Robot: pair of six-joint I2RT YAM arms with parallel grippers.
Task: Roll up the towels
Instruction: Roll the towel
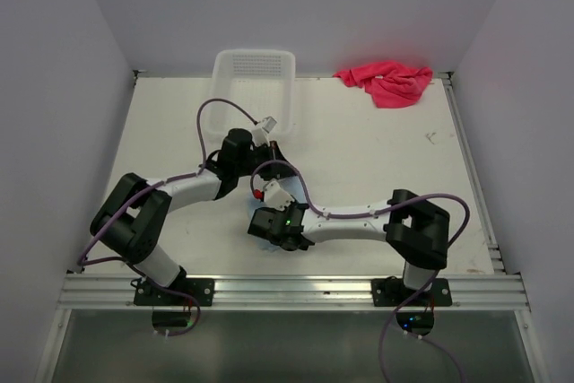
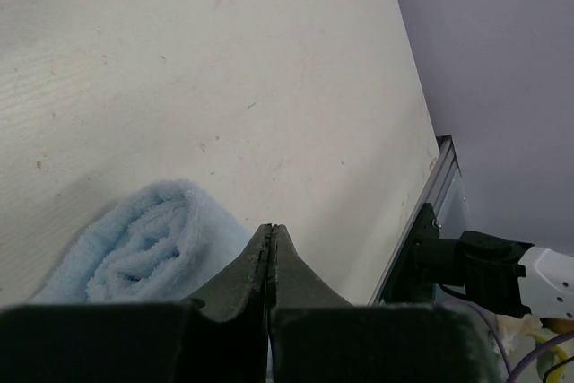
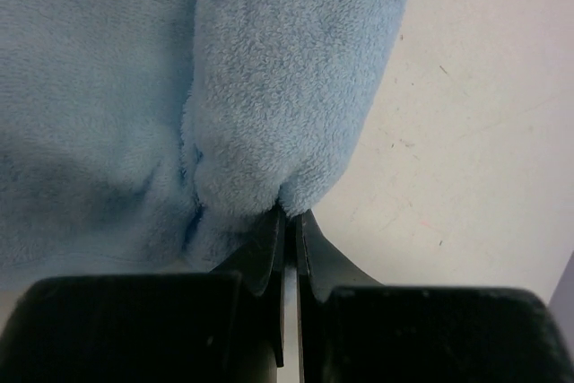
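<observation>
Rolled light blue towel (image 2: 143,248), mostly hidden from above, left gripper (image 2: 271,230) closed beside it, right gripper (image 3: 289,217) closed at its fold

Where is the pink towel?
In the top view, the pink towel lies crumpled in the far right corner of the table, right of the white basket.

The near towel (image 2: 148,244) lies on the table (image 1: 377,168) at its near centre, between the two arms, with the left gripper (image 2: 271,232) just beside one end and the right gripper (image 3: 289,217) touching its edge. The basket (image 1: 254,73) stands at the far edge, left of centre, behind the left gripper. The far towel (image 1: 387,81) lies at the far edge to the basket's right, apart from it and well apart from the near towel.
</observation>
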